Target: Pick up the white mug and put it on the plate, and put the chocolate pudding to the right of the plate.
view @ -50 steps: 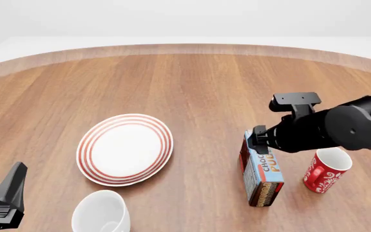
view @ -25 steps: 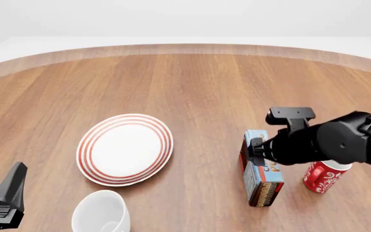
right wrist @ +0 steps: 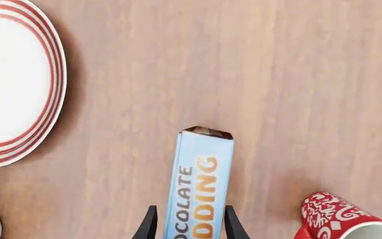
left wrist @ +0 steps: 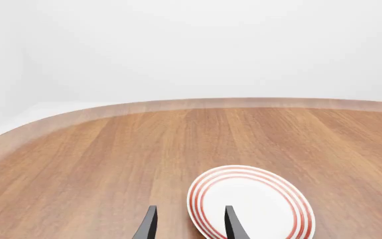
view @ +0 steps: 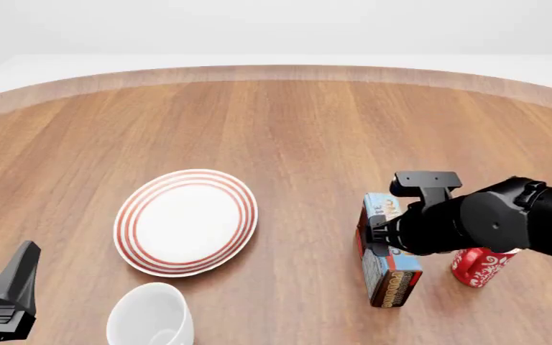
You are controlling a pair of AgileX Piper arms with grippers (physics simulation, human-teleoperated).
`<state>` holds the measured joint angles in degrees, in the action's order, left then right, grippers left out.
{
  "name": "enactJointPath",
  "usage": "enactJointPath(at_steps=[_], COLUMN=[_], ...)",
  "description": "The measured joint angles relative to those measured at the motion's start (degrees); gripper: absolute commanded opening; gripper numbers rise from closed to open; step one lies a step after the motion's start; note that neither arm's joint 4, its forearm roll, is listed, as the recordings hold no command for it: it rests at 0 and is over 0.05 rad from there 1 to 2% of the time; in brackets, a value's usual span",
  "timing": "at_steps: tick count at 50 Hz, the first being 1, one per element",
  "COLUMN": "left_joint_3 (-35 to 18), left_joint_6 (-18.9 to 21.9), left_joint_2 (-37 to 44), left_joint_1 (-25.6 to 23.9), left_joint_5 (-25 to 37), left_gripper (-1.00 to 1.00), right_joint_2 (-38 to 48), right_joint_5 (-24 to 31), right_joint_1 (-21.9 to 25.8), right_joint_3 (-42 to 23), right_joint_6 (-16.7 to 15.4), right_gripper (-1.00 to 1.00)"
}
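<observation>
The chocolate pudding [view: 389, 272] stands on edge on the table, right of the plate [view: 186, 221]; its light-blue face [right wrist: 198, 184] with orange lettering points up at the right wrist camera. My right gripper [right wrist: 187, 230] is open and hangs over the carton, one finger on each side of its top. In the front view the right arm [view: 468, 219] covers the carton's upper part. The white mug [view: 149, 316] sits at the near edge, just below the plate. My left gripper [left wrist: 187, 231] is open with nothing held, low at the near left [view: 12, 287].
A red mug with white pattern [view: 477, 267] stands close to the right of the pudding, partly under the right arm, and shows in the right wrist view [right wrist: 340, 219]. Bare wood stretches to the table's curved far edge [view: 276, 72].
The right arm has come down and nearer over the pudding, covering more of the carton's top and of the red mug. The left arm, plate and white mug have not moved.
</observation>
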<state>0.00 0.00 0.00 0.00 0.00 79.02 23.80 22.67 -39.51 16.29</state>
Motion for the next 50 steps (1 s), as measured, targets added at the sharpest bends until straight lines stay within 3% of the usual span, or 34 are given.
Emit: enactJointPath(at_steps=[15, 16, 50], left_joint_3=[0.0, 0.0, 0.0], left_joint_6=[0.0, 0.0, 0.0], left_joint_2=[0.0, 0.0, 0.0], left_joint_1=[0.0, 0.0, 0.0], left_joint_5=[0.0, 0.0, 0.0], left_gripper=[1.0, 1.0, 1.0], right_joint_2=[2.02, 2.16, 0.33], right_joint_5=[-1.84, -1.95, -0.78], right_joint_1=[0.48, 0.52, 0.67], right_joint_3=[1.22, 1.27, -0.72], right_joint_6=[0.88, 0.95, -0.63], right_gripper=[1.0, -1.0, -1.0])
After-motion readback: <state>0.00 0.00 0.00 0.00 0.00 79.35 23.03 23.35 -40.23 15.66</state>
